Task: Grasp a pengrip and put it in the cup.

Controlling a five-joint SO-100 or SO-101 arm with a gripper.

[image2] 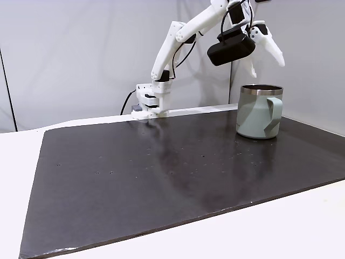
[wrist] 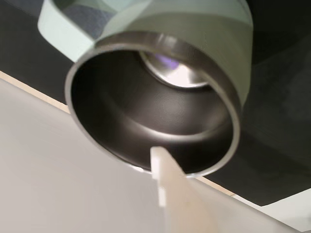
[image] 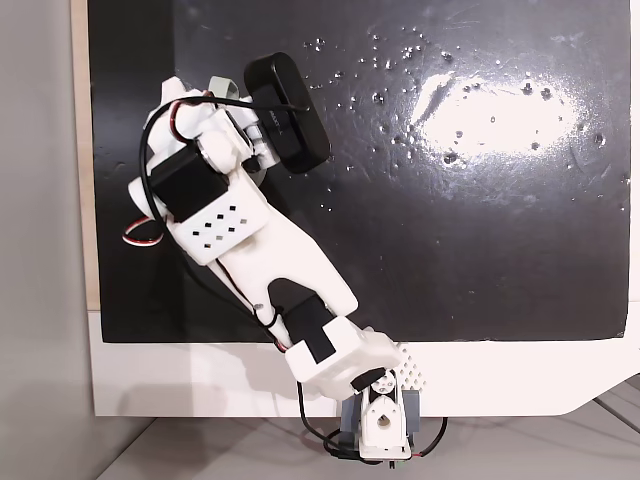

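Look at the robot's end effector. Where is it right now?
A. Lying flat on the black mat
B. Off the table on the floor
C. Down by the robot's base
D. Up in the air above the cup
D: in a fixed view the end effector hangs in the air just over the cup, and the wrist view looks straight down into the cup's open mouth.

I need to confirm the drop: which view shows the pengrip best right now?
The wrist view: it looks straight down into the cup, where a blurred purple patch, likely the pengrip, lies on the shiny bottom. A fixed view shows the cup from the side, so its wall hides the inside. In another fixed view, the arm covers it.
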